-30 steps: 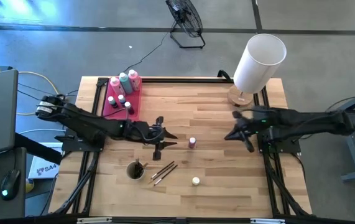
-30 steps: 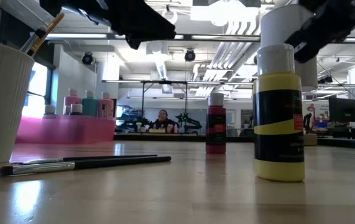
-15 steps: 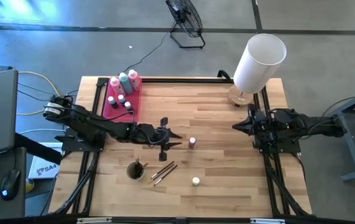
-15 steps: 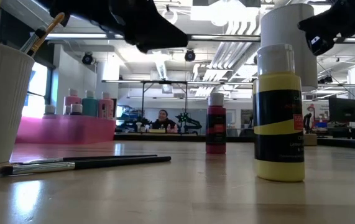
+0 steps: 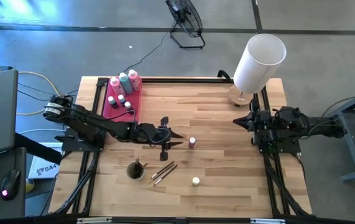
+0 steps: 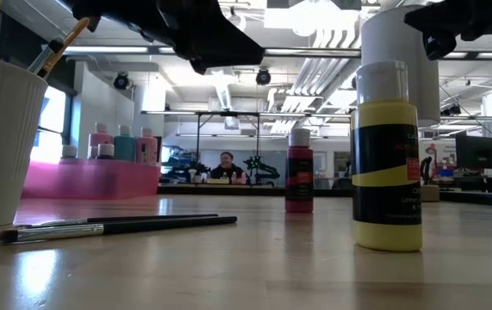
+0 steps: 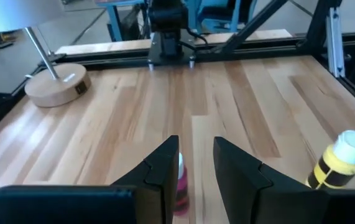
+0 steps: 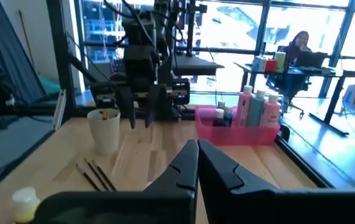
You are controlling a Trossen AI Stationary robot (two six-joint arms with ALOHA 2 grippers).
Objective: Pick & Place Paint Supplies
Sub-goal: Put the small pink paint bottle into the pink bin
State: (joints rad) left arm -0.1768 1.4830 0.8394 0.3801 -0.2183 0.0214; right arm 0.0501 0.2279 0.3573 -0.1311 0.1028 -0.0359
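Observation:
A small dark-red paint bottle (image 5: pixel 192 142) with a pale cap stands upright on the table's middle; it also shows in the low view (image 6: pixel 299 176). My left gripper (image 5: pixel 171 138) is open just left of it and above table height; in the left wrist view (image 7: pixel 196 163) the bottle (image 7: pixel 181 186) is half hidden behind one finger. A yellow bottle (image 5: pixel 196 181) stands near the front edge. Three brushes (image 5: pixel 163 172) lie flat beside a white cup (image 5: pixel 135 170) holding brushes. My right gripper (image 5: pixel 244 121) is shut and empty at the table's right side.
A pink tray (image 5: pixel 133 107) at the far left holds two pink and one teal bottle (image 5: pixel 124 81) and small pots. A lamp with a white cylinder shade (image 5: pixel 259 62) stands at the far right corner. Black frame rails run along the table's edges.
My right gripper has drawn back toward the table's right and far edges, away from the middle. My left gripper has gone a little toward the right, nearer the dark-red bottle. The bottles, brushes and cup have stayed where they were.

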